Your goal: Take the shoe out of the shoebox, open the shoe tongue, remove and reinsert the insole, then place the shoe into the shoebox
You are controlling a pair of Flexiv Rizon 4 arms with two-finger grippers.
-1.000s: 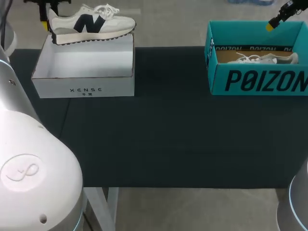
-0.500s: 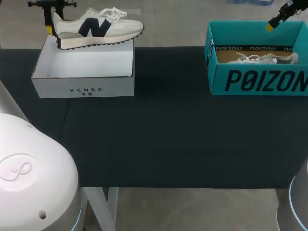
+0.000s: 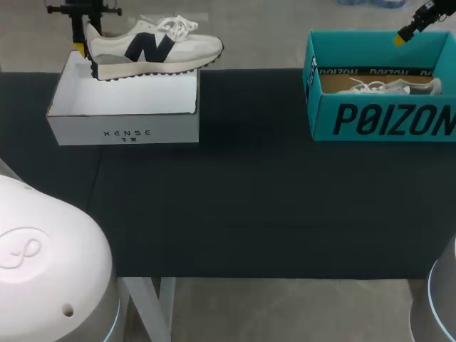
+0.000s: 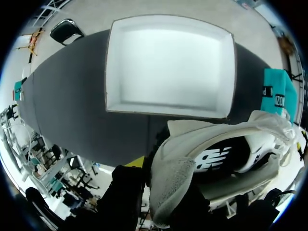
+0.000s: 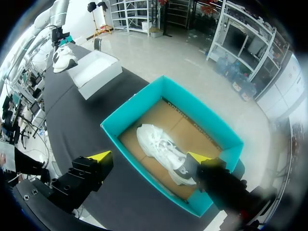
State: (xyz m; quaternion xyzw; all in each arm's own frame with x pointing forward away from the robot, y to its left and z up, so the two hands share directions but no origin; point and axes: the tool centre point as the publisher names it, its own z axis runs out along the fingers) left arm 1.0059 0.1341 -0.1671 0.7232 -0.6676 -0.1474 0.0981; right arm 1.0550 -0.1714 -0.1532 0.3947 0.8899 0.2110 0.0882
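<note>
One sneaker (image 3: pixel 153 46) gripped in left jaws, lettered white shoebox (image 3: pixel 121 132) nearby, right jaws open

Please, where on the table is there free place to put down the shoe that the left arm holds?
The dark table is bare between the white shoebox and the teal shoebox, and across the whole front before both. The white shoebox's inside is also bare. The teal shoebox is taken: a white shoe lies inside.
</note>
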